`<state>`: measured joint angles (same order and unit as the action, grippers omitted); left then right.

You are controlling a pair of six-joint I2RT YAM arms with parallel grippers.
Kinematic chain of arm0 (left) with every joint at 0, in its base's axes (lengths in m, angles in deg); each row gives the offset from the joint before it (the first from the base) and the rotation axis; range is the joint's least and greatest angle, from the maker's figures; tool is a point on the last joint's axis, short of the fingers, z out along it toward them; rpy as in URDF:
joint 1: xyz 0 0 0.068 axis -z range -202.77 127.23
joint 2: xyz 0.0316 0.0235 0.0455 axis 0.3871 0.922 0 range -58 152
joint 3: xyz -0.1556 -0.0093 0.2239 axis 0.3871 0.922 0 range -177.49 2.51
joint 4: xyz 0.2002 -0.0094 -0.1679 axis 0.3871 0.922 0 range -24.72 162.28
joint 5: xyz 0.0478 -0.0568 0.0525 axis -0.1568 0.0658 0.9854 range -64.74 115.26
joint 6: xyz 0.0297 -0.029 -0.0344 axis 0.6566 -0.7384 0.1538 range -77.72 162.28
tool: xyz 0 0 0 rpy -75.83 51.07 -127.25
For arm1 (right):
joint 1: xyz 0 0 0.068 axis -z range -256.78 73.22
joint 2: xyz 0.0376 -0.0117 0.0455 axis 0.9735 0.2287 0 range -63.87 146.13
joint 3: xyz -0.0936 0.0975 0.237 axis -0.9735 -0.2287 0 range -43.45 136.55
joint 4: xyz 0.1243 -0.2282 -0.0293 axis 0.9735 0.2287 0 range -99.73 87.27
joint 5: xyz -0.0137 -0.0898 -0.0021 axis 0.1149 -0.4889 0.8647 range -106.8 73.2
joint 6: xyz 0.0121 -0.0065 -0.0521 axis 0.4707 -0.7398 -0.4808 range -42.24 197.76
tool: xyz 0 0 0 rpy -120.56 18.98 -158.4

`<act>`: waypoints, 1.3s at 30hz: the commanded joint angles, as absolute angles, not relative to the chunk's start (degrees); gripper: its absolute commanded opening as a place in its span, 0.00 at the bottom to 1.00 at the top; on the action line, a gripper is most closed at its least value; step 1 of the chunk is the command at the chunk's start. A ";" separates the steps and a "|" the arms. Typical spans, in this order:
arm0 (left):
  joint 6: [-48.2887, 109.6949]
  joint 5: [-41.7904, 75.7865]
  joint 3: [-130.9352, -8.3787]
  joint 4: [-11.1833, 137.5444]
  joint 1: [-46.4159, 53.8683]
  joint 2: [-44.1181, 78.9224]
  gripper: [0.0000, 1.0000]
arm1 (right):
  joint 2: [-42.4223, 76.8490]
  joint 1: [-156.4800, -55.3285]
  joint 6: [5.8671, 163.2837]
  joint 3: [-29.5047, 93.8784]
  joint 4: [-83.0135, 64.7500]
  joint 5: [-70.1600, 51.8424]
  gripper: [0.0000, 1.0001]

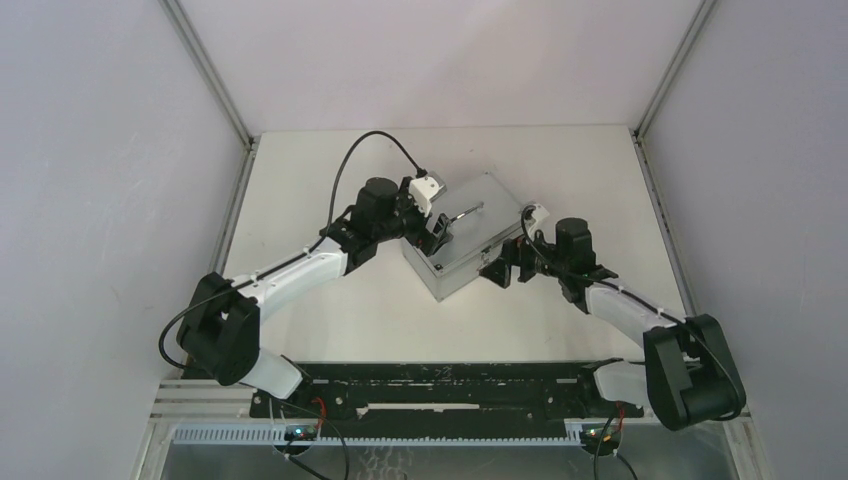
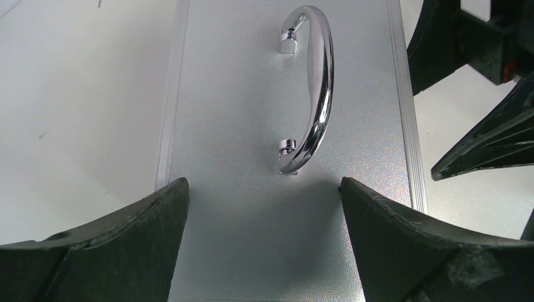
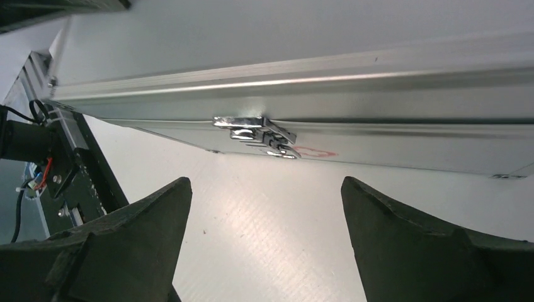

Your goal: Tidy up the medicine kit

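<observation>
The medicine kit is a grey metal box standing closed at the middle of the table, turned at an angle. Its chrome top handle lies flat on the lid. My left gripper is open over the lid's left end, its fingers spread above the lid just short of the handle. My right gripper is open and empty over the table beside the box's front side, facing the chrome front latch and a red mark next to it.
The white table is bordered by white walls at the back and sides. A black rail with the arm bases runs along the near edge. The right gripper's dark fingers show at the right of the left wrist view.
</observation>
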<state>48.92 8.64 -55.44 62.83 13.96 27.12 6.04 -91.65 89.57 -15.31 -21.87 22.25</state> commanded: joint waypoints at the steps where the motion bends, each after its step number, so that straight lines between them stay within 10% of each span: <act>1: 49.31 8.82 -54.27 64.93 14.40 27.37 0.92 | 8.70 -93.50 89.00 -13.65 -26.56 23.05 0.87; 39: 49.64 8.98 -54.29 64.49 14.40 27.94 0.92 | 10.07 -94.93 97.07 -14.00 -37.44 30.34 0.64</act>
<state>48.92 8.59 -55.44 62.83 14.00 27.12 9.58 -94.19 94.71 -15.37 -34.13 29.72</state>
